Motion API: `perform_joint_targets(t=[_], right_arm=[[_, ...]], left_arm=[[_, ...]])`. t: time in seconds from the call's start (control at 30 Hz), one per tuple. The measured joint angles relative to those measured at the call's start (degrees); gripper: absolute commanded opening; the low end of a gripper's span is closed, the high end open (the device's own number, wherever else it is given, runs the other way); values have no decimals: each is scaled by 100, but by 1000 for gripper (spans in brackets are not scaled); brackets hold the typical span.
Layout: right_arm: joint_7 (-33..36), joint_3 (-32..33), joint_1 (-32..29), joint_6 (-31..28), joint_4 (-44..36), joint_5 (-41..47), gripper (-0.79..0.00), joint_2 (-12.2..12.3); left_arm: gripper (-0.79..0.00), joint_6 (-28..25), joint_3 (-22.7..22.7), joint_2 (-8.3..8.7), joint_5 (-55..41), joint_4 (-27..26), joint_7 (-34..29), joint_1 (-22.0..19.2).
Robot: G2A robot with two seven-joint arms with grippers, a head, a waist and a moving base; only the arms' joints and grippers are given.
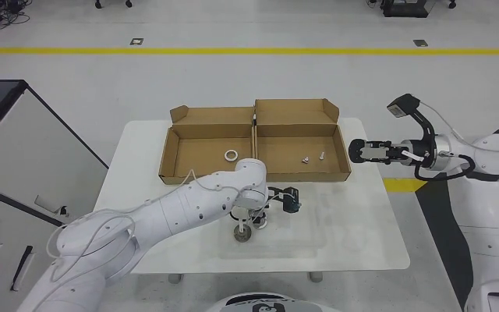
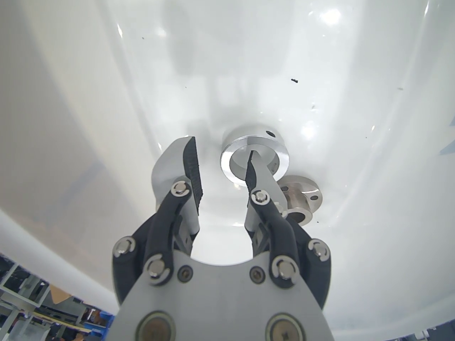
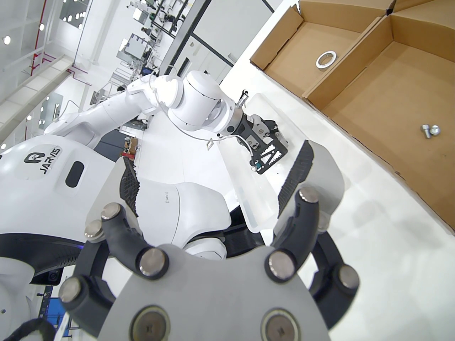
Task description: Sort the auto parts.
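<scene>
The left pincer (image 2: 220, 147) is released, its fingers spread apart; one fingertip (image 2: 251, 157) dips into the hole of a shiny silver metal ring (image 2: 275, 145), and the other finger stays outside it, not touching; just beside the ring lies a silver metal part with a flat round rim (image 2: 307, 196); both sit in a shallow white tray (image 2: 106, 72) on the white bench (image 1: 351, 226); at the far side of the bench stand two brown cardboard boxes (image 1: 296, 134), side by side; one holds a flat white ring (image 1: 231, 155), the other holds small silver bolts (image 1: 312, 158); the right pincer (image 1: 355, 150) is released too and holds nothing, hanging by the bench edge next to the bolt box.
</scene>
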Motion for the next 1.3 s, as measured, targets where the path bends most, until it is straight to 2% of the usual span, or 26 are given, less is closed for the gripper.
perform_joint_targets(t=[0.2, 0.33, 0.4, 0.67, 0.83, 1.0, 1.2, 1.3], right_arm=[[0, 0, 0, 0, 0, 0, 0, 0], [0, 0, 0, 0, 0, 0, 0, 0], [0, 0, 0, 0, 0, 0, 0, 0], [0, 0, 0, 0, 0, 0, 0, 0], [0, 0, 0, 0, 0, 0, 0, 0], [0, 0, 0, 0, 0, 0, 0, 0], [0, 0, 0, 0, 0, 0, 0, 0], [0, 0, 0, 0, 0, 0, 0, 0]], left_arm=[[-526, -33, 0, -21, 22, 88, 32, 50], [-653, -56, 0, -55, 43, 159, 56, 76], [-785, -56, 0, -71, 51, 188, 56, 74], [-785, -29, 0, -128, -4, 303, 29, 48], [-785, 51, -15, -107, -479, 262, -51, -217], [-785, 153, -258, 85, -1142, -64, -151, -508], [-785, 235, -615, 434, -1553, -736, -234, -591], [-785, 86, -917, 596, -1835, -972, -86, -571]])
